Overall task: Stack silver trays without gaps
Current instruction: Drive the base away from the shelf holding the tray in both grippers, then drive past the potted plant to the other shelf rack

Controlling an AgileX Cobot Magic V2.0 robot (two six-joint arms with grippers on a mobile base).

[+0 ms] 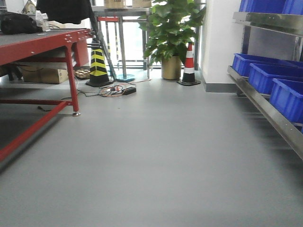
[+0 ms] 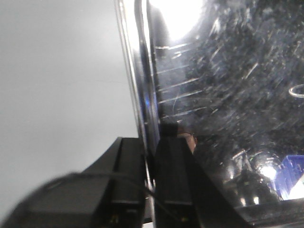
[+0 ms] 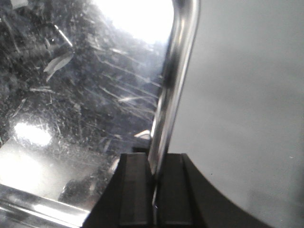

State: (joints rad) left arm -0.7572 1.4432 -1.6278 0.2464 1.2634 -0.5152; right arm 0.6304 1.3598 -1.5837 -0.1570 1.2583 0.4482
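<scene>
Front view, L to R: red bench (image 1: 42,41), yellow-black cone (image 1: 98,66), potted plant (image 1: 171,33), blue bins (image 1: 284,97) on the shelf (image 1: 265,111) at far R. No tray or stack shows there.

L wrist view: grey floor (image 2: 57,85) on the L. The left claw (image 2: 151,145) is clamped on the edge of a silver tray (image 2: 228,95), w/ one finger outside and one inside. The scratched pan runs off to the R.

R wrist view: pan fills the L side. The right claw (image 3: 153,164) is clamped on the rolled rim (image 3: 179,57), floor on the R.

Prob. one tray held by opp. edges, up off the floor. To do the step well: firm grip both sides, tray level, arms in sync. Line corners up w/ the tray below before lowering. Let go only once rims sit flush all round.
</scene>
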